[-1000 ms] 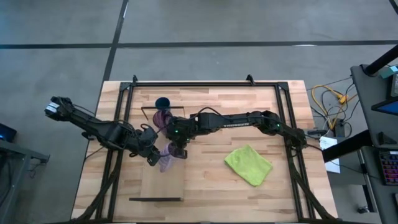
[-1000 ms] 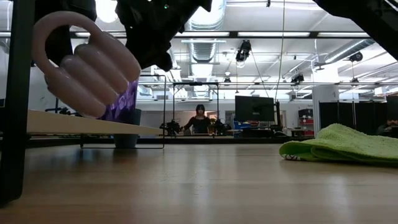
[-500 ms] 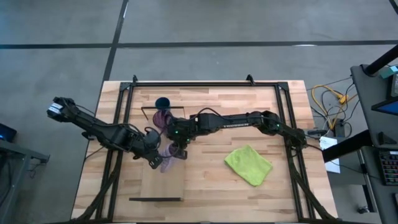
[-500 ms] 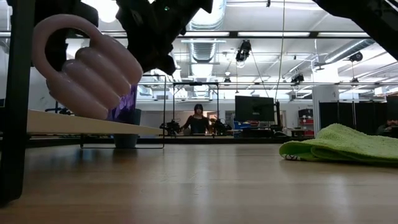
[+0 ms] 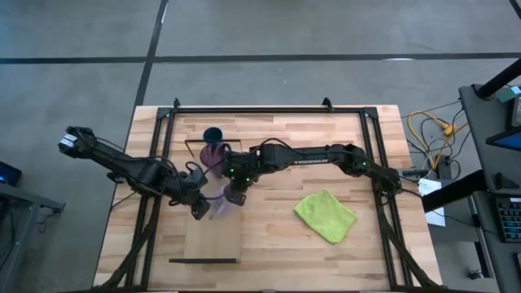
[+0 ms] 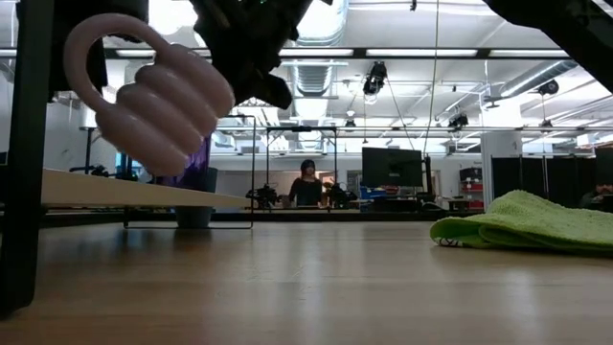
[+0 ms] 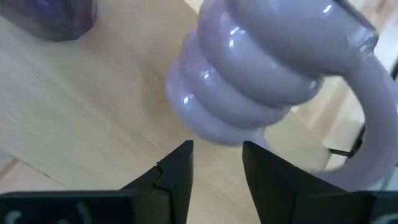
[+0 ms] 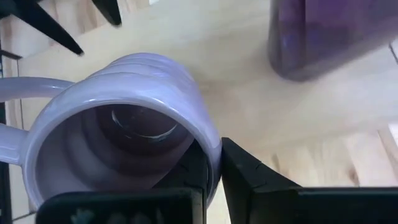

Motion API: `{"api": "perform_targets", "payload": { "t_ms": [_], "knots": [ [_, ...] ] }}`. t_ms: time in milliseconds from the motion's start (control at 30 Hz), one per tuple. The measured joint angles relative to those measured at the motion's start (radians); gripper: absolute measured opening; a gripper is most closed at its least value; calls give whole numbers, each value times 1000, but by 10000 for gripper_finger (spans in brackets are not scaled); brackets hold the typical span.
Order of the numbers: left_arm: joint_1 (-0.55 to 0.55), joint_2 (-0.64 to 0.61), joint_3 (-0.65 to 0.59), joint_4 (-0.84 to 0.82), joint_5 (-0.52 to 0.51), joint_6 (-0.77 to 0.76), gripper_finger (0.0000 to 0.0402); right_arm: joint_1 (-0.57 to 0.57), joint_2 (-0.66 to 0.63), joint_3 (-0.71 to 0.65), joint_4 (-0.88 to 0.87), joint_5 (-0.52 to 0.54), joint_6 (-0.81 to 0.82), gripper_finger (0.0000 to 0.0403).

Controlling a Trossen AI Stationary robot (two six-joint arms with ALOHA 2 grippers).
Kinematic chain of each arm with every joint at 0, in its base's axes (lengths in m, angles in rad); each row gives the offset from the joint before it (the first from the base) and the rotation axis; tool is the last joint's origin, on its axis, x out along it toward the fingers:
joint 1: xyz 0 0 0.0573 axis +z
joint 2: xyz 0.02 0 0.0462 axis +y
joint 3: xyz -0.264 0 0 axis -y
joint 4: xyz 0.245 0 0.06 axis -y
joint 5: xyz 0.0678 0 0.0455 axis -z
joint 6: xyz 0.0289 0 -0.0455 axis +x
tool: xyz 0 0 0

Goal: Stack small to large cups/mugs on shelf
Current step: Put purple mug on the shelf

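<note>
The lilac ribbed mug (image 5: pixel 218 203) hangs tilted in the air above the light wooden shelf board (image 5: pixel 213 242); it also shows in the low view (image 6: pixel 153 105). My right gripper (image 5: pixel 234 197) is shut on it. My left gripper (image 5: pixel 200 210) is open just left of the mug, with its fingers (image 7: pixel 177 174) close to the mug's base (image 7: pixel 217 118); I see no touch. The purple tumbler (image 5: pixel 213 155) stands upright on the board's far end. The small dark blue cup (image 5: pixel 212 134) stands just beyond it. My right gripper pinches the mug's rim wall (image 8: pixel 210 146) on the side away from the handle (image 8: pixel 15 118), one finger inside the mug and one outside. The fingers come from above, slanting down. The mug is lifted clear of the board and tilted.
A green cloth (image 5: pixel 326 214) lies on the table to the right, also seen in the low view (image 6: pixel 522 222). Dark frame rails (image 5: pixel 155 212) run along the table's left, right and far sides. The board's near half is bare.
My right gripper has carried the mug slightly toward the table's right; the mug stays tilted. My left gripper stays close beside it.
</note>
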Motion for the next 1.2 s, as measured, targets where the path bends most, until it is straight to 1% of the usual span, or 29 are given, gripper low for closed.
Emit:
{"api": "perform_targets", "payload": {
  "t_ms": [100, 167, 267, 400, 500, 667, 733, 833, 967, 1200],
  "knots": [
    [0, -21, 10, -2, -3, 8, 134, 0, -1, 4, -54, -4, 46, 19],
    [0, -35, 20, -1, -4, 32, 134, -2, -1, 4, -121, -6, 90, 19],
    [0, -42, 27, 37, -5, 73, 134, -10, -1, 4, -168, -12, 151, 19],
    [0, -33, 27, 132, -17, 172, 134, -29, -1, 3, -157, -52, 224, 19],
    [0, -5, 29, 135, -38, 253, 134, -42, -1, 3, -163, -112, 262, 19],
    [-2, 44, 30, 138, -80, 365, 134, -47, -1, 1, -183, -117, 282, 19],
    [0, 62, 30, 132, -101, 389, 134, -48, -1, 1, -165, -127, 287, 19],
    [0, 80, 35, 134, -108, 396, 134, -48, -1, 1, -169, -141, 291, 19],
    [-1, 71, 47, 136, -107, 391, 134, -48, -1, 1, -172, -146, 287, 19],
    [0, 38, 83, 125, -108, 390, 134, -54, -1, 2, -228, -142, 278, 19]
  ]
}}
